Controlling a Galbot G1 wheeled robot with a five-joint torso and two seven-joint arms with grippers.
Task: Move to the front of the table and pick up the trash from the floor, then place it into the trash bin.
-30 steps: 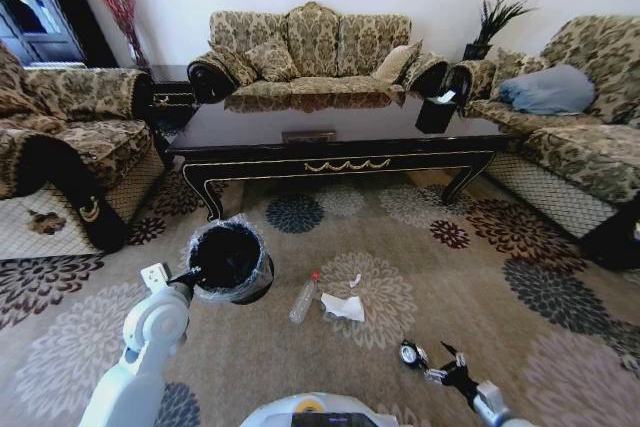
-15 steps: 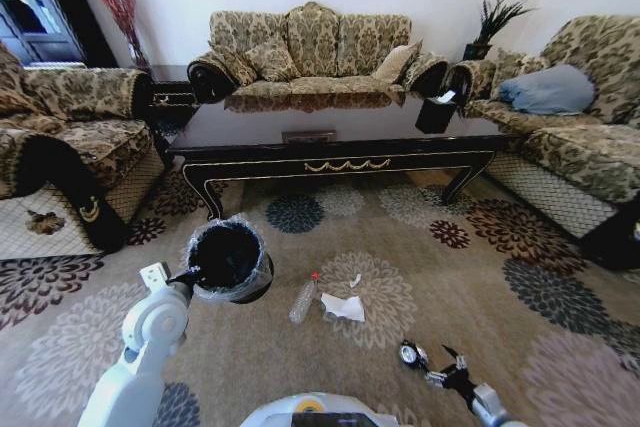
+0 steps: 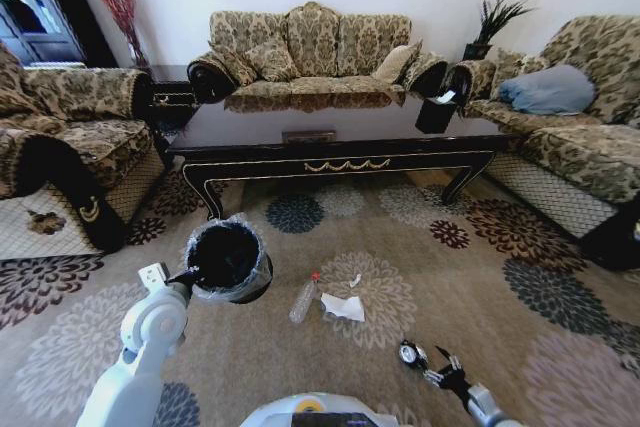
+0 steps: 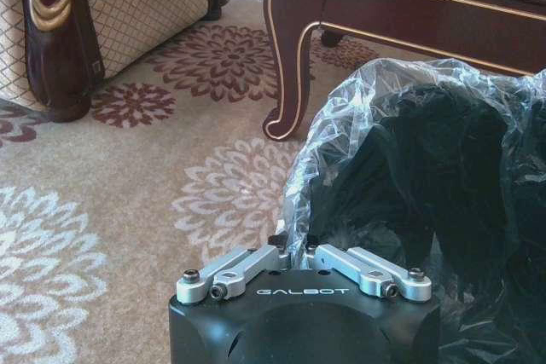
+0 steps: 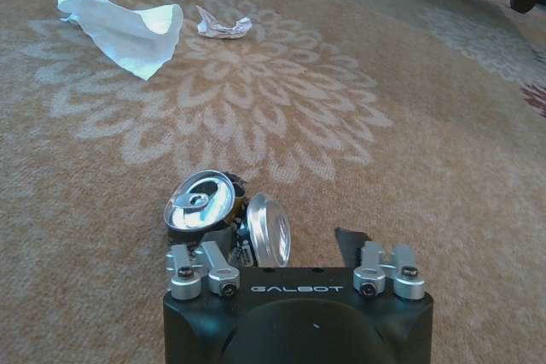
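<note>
Floor (image 3: 520,247): beige carpet with round flower medallions; all litter lies on it
Table (image 3: 340,147): long dark glossy top, gold ornament on front rail; stands beyond the litter, before the sofa (image 3: 315,47)
Trash bin (image 3: 226,259): black, lined with clear crinkly bag; near the table's left leg, left of the litter
Left gripper (image 4: 304,263): at the bin's near rim; fingers drawn together, pinching the bag's edge
Right gripper (image 5: 290,253): low over the carpet; fingers apart, crushed can (image 5: 226,215) just beside one finger
Bottle (image 3: 303,299): clear, red cap; lying right of the bin
Paper (image 5: 119,27): crumpled white, beside the bottle
Scrap (image 5: 222,26): small, white; near the paper
</note>
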